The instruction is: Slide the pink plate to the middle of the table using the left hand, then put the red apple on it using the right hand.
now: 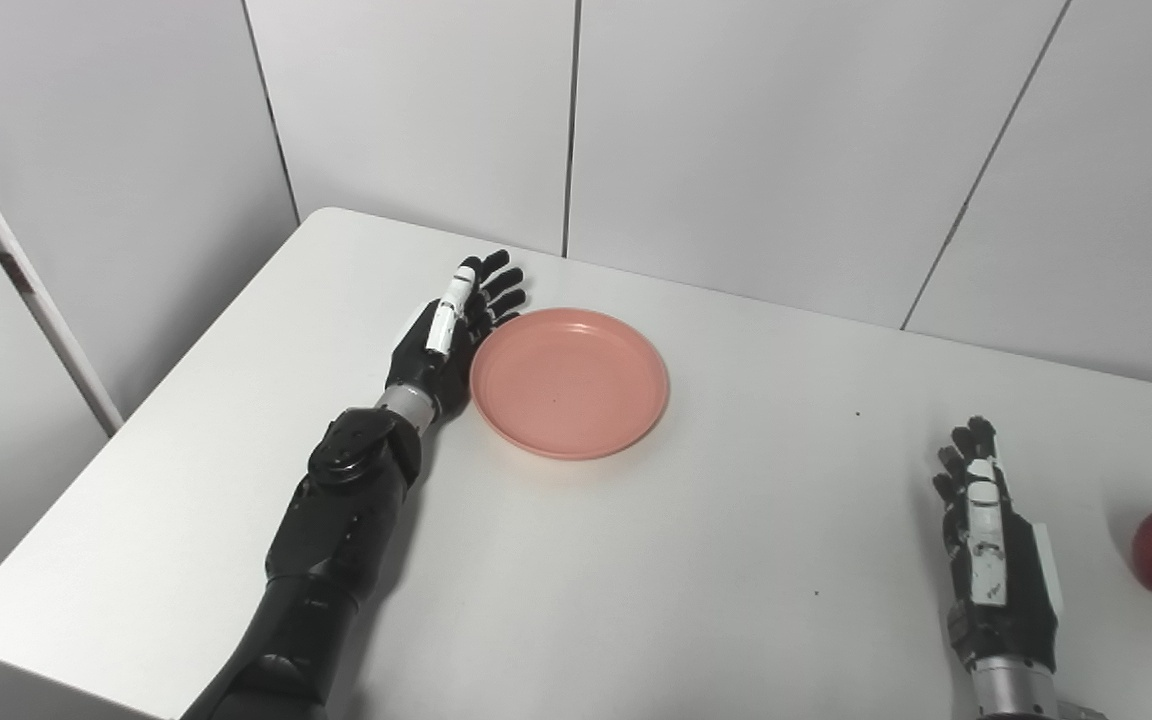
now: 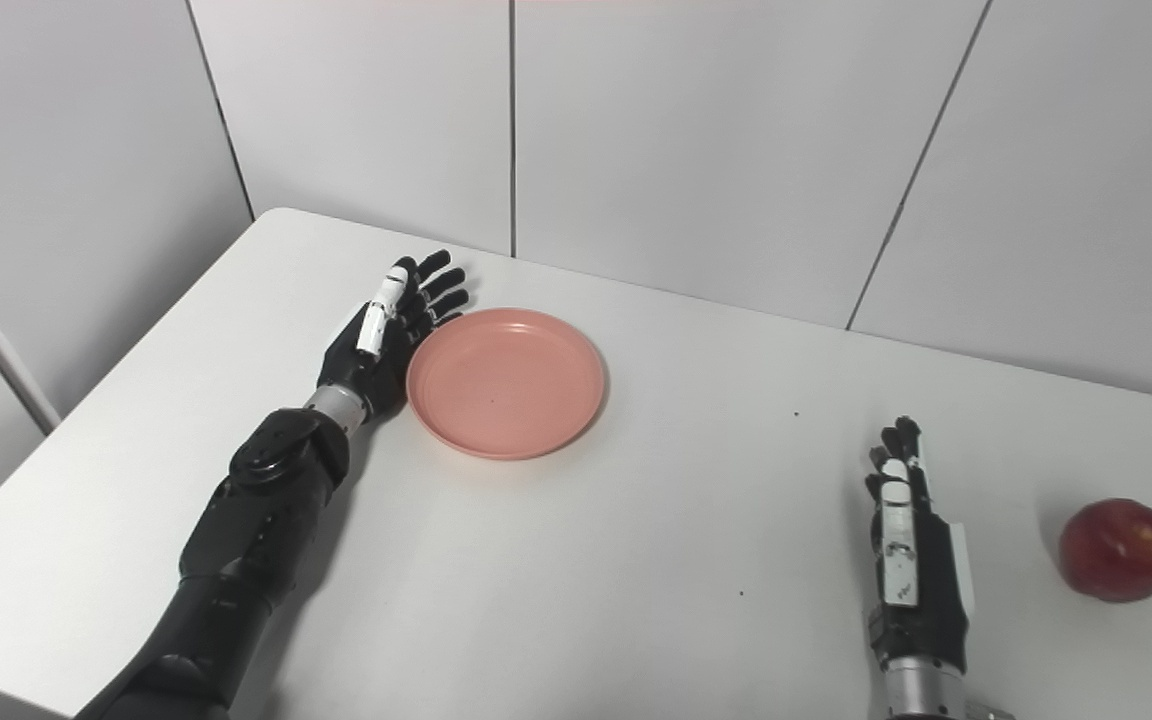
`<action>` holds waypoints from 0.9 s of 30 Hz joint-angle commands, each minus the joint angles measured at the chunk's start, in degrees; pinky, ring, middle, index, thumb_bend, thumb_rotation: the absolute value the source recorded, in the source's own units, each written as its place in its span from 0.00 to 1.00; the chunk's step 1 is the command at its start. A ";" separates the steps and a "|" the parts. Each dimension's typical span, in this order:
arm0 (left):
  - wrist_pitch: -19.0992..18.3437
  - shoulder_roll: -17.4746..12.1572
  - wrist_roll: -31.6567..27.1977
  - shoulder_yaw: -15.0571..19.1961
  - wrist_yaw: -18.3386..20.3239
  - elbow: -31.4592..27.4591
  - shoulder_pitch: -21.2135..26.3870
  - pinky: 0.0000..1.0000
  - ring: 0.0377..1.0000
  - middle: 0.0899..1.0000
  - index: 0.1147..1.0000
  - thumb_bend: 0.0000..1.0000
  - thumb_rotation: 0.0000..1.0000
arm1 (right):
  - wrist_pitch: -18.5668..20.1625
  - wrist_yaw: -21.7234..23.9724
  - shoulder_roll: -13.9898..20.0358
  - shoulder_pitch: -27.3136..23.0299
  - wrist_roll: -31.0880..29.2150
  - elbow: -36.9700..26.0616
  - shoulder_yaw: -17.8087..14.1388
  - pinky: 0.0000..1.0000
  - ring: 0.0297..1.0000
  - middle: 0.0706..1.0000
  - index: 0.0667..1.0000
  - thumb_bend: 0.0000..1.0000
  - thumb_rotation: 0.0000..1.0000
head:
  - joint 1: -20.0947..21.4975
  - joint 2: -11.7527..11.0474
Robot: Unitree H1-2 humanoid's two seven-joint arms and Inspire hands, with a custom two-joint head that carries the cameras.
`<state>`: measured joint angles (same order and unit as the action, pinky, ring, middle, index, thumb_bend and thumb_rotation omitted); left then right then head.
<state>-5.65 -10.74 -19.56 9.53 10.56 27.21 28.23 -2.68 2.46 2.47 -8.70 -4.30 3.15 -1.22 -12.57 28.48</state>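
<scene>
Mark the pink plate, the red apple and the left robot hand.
pink plate (image 2: 506, 385), right eye view, bare centre.
red apple (image 2: 1119, 549), right eye view, middle of its skin.
left robot hand (image 2: 381, 340), right eye view, back of hand.

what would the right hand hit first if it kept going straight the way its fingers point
Nothing, it seems: the right hand points toward the far table edge and wall. The apple sits off to its right and the plate far left, both outside that line.
</scene>
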 commanded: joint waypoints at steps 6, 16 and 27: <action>0.84 2.00 1.16 -1.63 0.81 2.56 1.43 0.89 0.89 0.88 0.86 0.36 1.00 | -0.56 -0.40 -0.55 -1.04 0.23 -2.32 -0.01 1.00 0.98 0.98 0.98 0.24 1.00 | 0.65 0.30; 0.99 3.76 1.68 -3.16 2.30 3.06 1.29 0.89 0.90 0.89 0.87 0.38 1.00 | -0.58 -0.20 -0.84 -0.96 0.03 -2.72 0.14 1.00 0.98 0.99 0.99 0.24 1.00 | 1.75 0.80; -0.18 5.57 2.39 -5.20 2.85 1.11 0.24 0.88 0.89 0.88 0.86 0.38 1.00 | 0.15 -1.29 -1.64 -0.97 1.77 -3.60 0.46 1.00 0.97 0.97 0.98 0.24 1.00 | 3.76 1.77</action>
<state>-3.60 -5.94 -17.14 4.87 12.71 28.37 29.22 -2.45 1.43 0.94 -8.69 -2.94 1.45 -0.88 -9.14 30.06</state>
